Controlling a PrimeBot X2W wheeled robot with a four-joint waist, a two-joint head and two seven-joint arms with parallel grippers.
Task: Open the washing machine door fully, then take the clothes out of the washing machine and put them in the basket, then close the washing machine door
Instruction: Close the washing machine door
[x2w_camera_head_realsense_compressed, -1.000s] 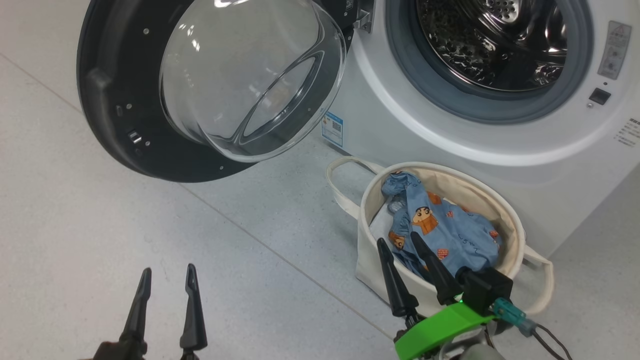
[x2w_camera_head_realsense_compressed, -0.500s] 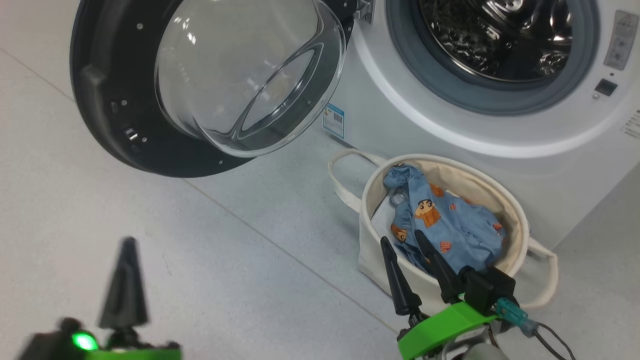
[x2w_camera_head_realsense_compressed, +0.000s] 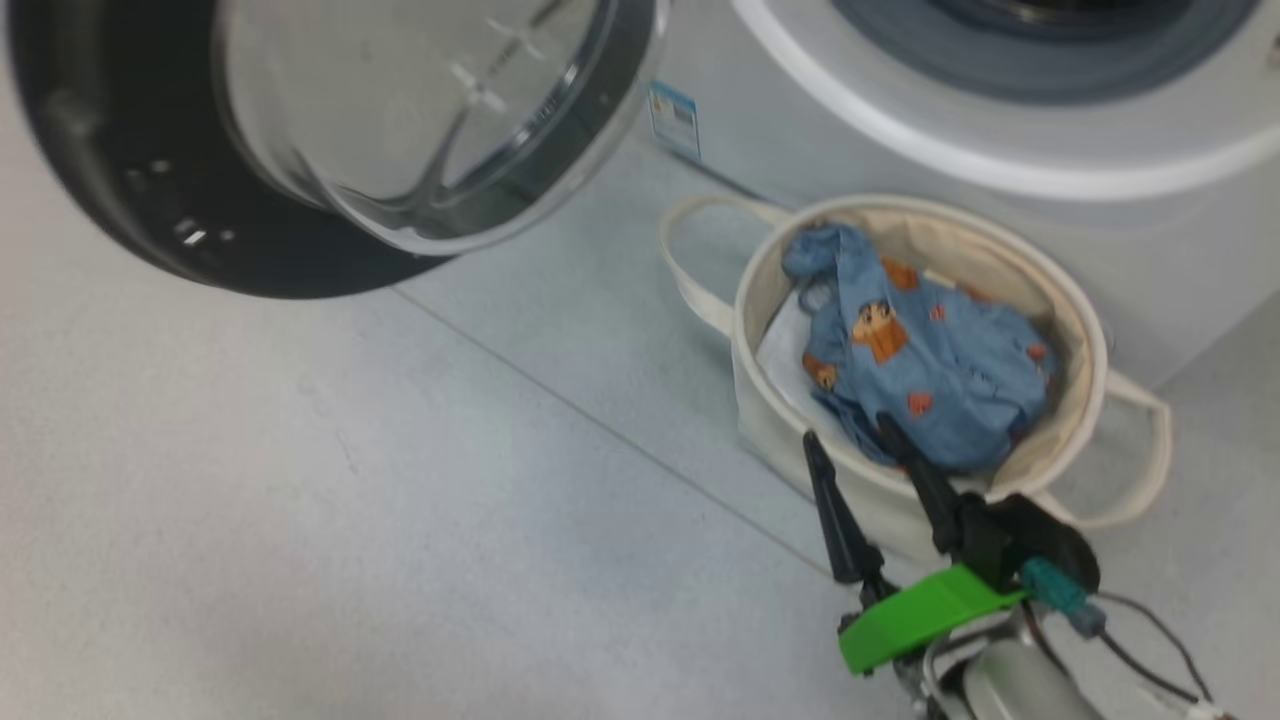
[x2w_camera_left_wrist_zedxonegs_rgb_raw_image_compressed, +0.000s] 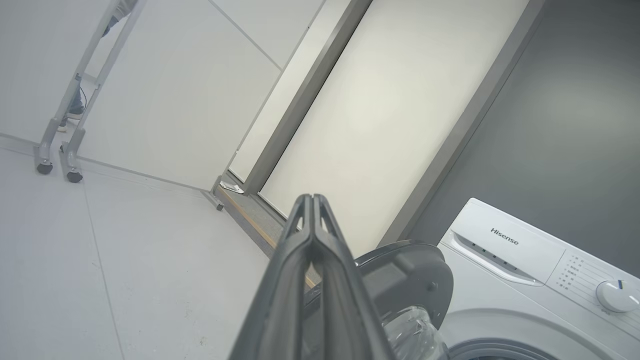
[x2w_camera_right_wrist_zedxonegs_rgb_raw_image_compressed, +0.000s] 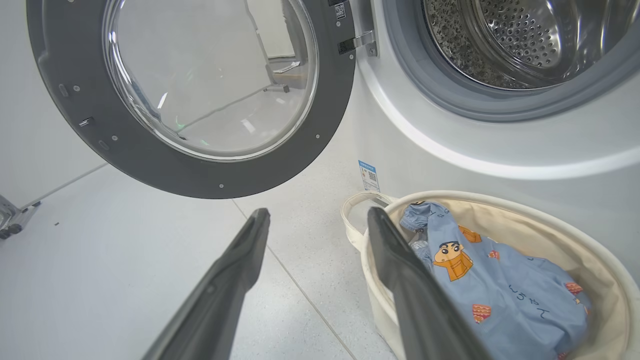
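Observation:
The washing machine door (x2w_camera_head_realsense_compressed: 120, 220) hangs wide open at the upper left, and its glass bowl (x2w_camera_head_realsense_compressed: 430, 110) bulges toward me. The white washing machine (x2w_camera_head_realsense_compressed: 1000, 170) fills the top right, with its drum (x2w_camera_right_wrist_zedxonegs_rgb_raw_image_compressed: 525, 40) empty. On the floor in front stands the cream basket (x2w_camera_head_realsense_compressed: 780, 430), and the blue printed clothes (x2w_camera_head_realsense_compressed: 930, 350) lie inside it. My right gripper (x2w_camera_head_realsense_compressed: 847, 430) is open at the basket's near rim, holding nothing. In the right wrist view its fingers (x2w_camera_right_wrist_zedxonegs_rgb_raw_image_compressed: 318, 212) straddle the basket's left rim (x2w_camera_right_wrist_zedxonegs_rgb_raw_image_compressed: 550, 215). My left gripper (x2w_camera_left_wrist_zedxonegs_rgb_raw_image_compressed: 312, 200) is shut and empty, pointing up past the door's edge (x2w_camera_left_wrist_zedxonegs_rgb_raw_image_compressed: 410, 270).
A white folded sheet (x2w_camera_head_realsense_compressed: 785, 350) lies under the clothes in the basket. A blue sticker (x2w_camera_head_realsense_compressed: 675, 115) marks the washer's lower front. Grey tiled floor (x2w_camera_head_realsense_compressed: 350, 500) spreads to the left. A metal frame on castors (x2w_camera_left_wrist_zedxonegs_rgb_raw_image_compressed: 60, 150) stands far off by the wall.
The head camera has tilted, shifting the whole picture up. My left gripper closed its fingers and moved away from the lower left of the head view. The right gripper stays at the basket.

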